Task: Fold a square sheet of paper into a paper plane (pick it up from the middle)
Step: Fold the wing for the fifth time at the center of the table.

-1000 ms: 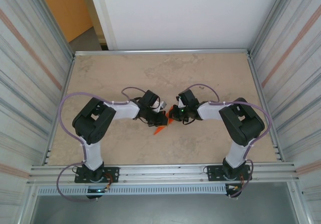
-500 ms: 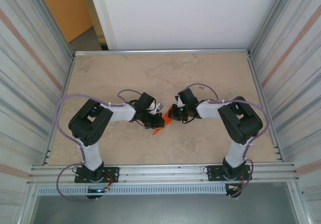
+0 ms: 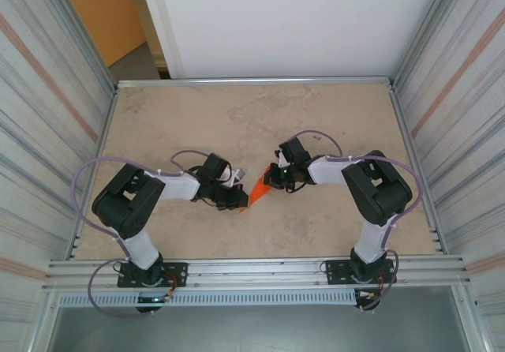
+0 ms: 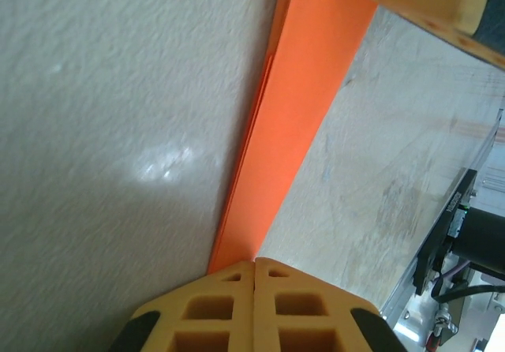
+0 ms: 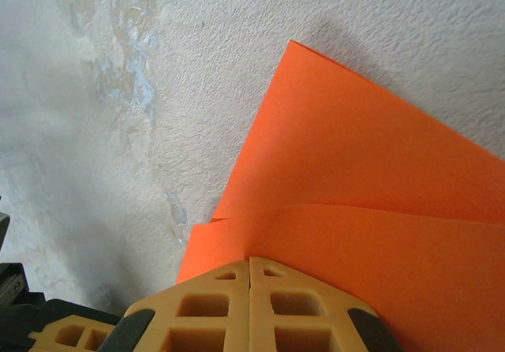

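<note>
overhead view of my two-arm rig. nearest me, two arm bases are bolted at the 6 o'clock edge of the table. both arms reach inward and meet just to the 6 o'clock side of the table's middle. the square sheet of paper is held between them there. it is bright orange, already creased into a narrow pointed strip, and runs from 7 to 1 o'clock. the left gripper is clenched on the 7 o'clock end. in the left wrist view its yellow fingers meet on the strip's tip. the right gripper is clenched on the 1 o'clock end, pinching stacked layers in its wrist view. i cannot tell whether the paper touches the table.

i judge this a mid-fold step, since no wings show yet. the next move calls for one claw to hold firm while the other carries its end over to set a crease without tearing.

count: two arms, two grippers, one sheet. beyond lies bare tabletop, then a white wall at 12 o'clock.
</note>
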`<state>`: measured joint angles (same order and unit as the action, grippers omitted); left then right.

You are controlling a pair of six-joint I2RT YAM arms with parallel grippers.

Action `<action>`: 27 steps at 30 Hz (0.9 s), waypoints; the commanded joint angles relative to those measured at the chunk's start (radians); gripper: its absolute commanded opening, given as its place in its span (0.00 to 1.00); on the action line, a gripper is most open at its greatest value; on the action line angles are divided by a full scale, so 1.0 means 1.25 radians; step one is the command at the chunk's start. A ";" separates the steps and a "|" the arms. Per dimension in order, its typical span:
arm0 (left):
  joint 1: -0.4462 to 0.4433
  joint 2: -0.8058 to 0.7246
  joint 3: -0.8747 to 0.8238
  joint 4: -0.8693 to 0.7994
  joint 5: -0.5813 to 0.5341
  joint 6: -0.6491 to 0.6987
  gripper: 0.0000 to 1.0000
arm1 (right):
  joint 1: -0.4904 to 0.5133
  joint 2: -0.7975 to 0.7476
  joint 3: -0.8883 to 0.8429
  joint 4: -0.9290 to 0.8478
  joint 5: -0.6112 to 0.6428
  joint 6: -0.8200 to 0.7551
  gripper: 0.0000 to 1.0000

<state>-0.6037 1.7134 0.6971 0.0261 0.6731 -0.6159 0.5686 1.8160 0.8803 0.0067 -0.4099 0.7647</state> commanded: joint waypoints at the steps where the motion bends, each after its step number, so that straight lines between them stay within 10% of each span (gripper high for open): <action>1: 0.001 -0.014 -0.071 -0.112 -0.023 0.007 0.05 | -0.007 0.071 -0.047 -0.189 0.128 -0.023 0.00; 15: 0.004 -0.258 -0.058 -0.106 -0.012 -0.014 0.07 | 0.045 0.044 -0.011 -0.204 0.115 -0.009 0.00; 27: -0.003 -0.059 0.083 -0.039 -0.011 -0.050 0.04 | 0.079 0.027 -0.006 -0.131 0.072 0.036 0.00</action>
<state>-0.6022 1.5879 0.7815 -0.0189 0.6613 -0.6525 0.6529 1.8095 0.9161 -0.0471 -0.3382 0.7841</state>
